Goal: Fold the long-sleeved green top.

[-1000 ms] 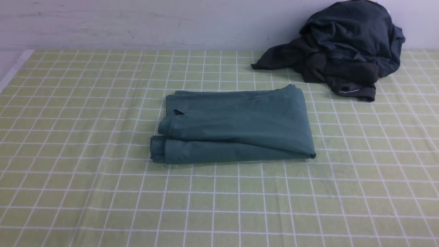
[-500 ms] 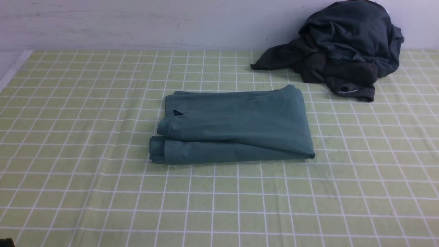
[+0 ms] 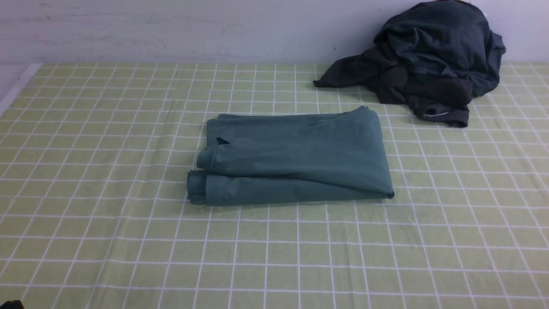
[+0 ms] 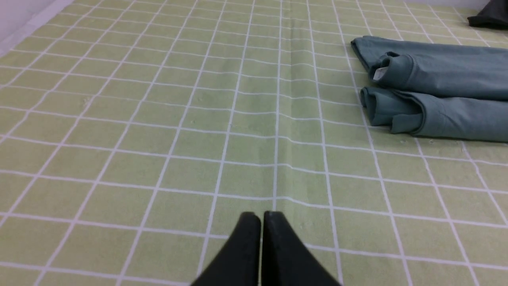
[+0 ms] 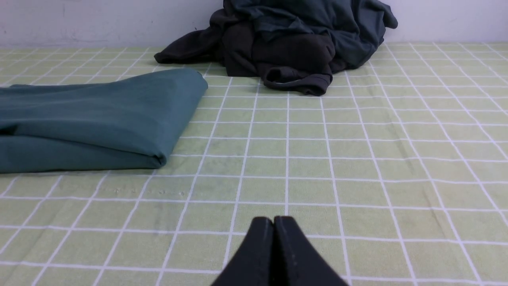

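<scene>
Green long-sleeved top [image 3: 296,156] lies folded in a flat rectangle mid-table on the checked cloth [image 3: 107,171]. Dark garment pile [image 3: 429,60] far right by wall. Left gripper [image 4: 261,216] & right gripper [image 5: 274,220] both closed, empty, apparently hovering low over cloth, apart from top

The green long-sleeved top [image 3: 296,161] lies folded at the centre of the surface [image 3: 85,240] before me, its rolled ends toward nine o'clock and its folded edge toward three. A heap of other clothes [image 3: 429,64] sits at about one o'clock from it, apart from it, against the back wall [image 3: 171,30]. My left gripper [image 4: 261,216] hangs at roughly seven o'clock of the top, well clear. My right gripper [image 5: 274,220] hangs at about five o'clock, also well clear.
</scene>
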